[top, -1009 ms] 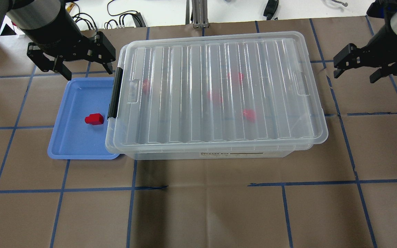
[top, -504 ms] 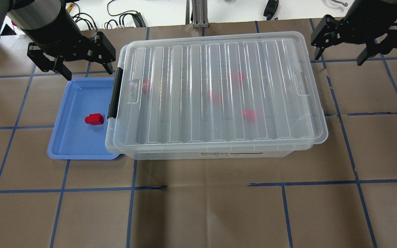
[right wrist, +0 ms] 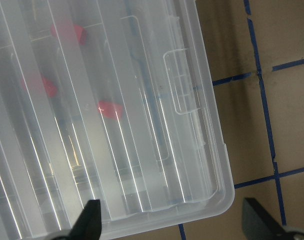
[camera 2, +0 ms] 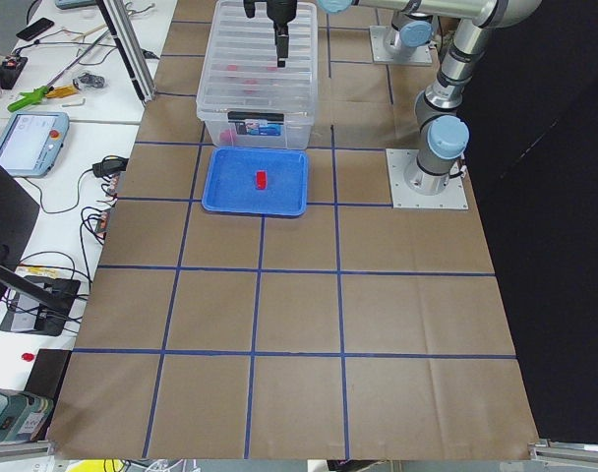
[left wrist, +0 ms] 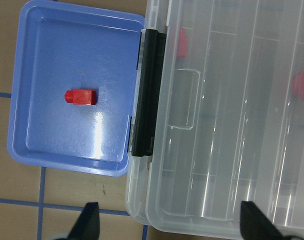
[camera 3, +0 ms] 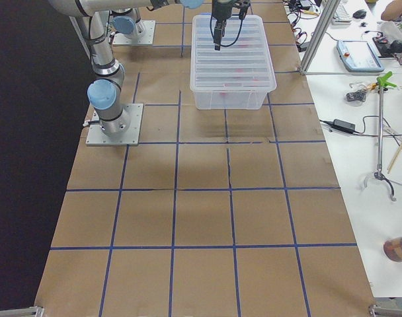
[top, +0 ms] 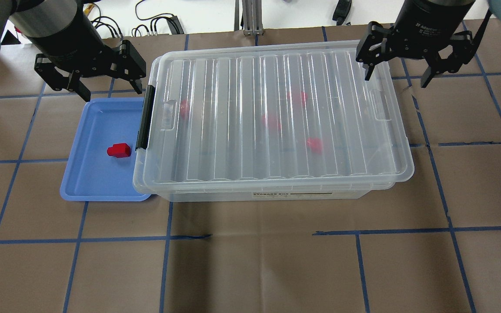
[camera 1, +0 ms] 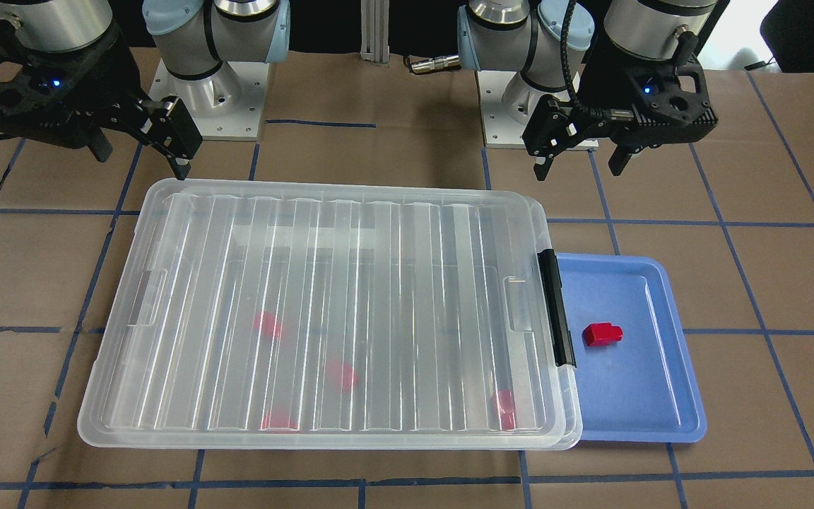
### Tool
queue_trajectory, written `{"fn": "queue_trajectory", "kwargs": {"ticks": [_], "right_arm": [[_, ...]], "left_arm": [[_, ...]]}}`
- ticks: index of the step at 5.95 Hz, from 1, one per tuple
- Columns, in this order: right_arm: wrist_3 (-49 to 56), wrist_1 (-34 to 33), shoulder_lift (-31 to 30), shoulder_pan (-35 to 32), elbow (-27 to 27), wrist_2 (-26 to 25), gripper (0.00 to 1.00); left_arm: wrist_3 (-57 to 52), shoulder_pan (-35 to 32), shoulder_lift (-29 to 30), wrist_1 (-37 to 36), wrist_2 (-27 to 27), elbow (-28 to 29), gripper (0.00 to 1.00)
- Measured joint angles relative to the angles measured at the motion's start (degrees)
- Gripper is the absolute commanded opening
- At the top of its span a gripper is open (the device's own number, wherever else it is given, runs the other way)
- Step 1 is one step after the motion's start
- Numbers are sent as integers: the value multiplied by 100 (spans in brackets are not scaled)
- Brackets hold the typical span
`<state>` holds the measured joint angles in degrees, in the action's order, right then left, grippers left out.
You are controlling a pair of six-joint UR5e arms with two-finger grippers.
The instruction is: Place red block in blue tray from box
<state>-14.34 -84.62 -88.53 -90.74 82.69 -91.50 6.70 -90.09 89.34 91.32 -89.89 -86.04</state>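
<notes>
One red block (top: 119,150) lies flat and loose in the blue tray (top: 86,184), on the side nearest the box (top: 207,195). The tray sits right against the box's left short side, toward the worktop's left end, with its edge under the lid (top: 233,156) overhang as seen from above. The box runs along the worktop edge farthest from my bases, roughly mid-length. The lid is on and the black clip (top: 145,117) is down at the tray-side end; can't tell if it's fully snapped. Four other red blocks (top: 315,144) show blurry through the lid, scattered on the box floor.

My read: the tray is parked by the clip end so the carry from box to tray is short. With a block in the tray and the lid on, the task looks done or nearly so.

My left fingers (top: 135,80) hang above the box's near left corner. They are spread wide, holding nothing, touching nothing. My right fingers (top: 369,65) hang above the box's near right corner, also spread wide, empty, clear of the lid. I judge both sit high to keep out of the way.
</notes>
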Motion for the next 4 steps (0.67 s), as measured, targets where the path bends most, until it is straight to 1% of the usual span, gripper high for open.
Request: {"fn": "queue_trajectory", "kwargs": {"ticks": [4], "right_arm": [[-163, -8, 11, -211, -30, 26, 100]], "left_arm": [[-5, 0, -7, 0, -2, -6, 98]]}}
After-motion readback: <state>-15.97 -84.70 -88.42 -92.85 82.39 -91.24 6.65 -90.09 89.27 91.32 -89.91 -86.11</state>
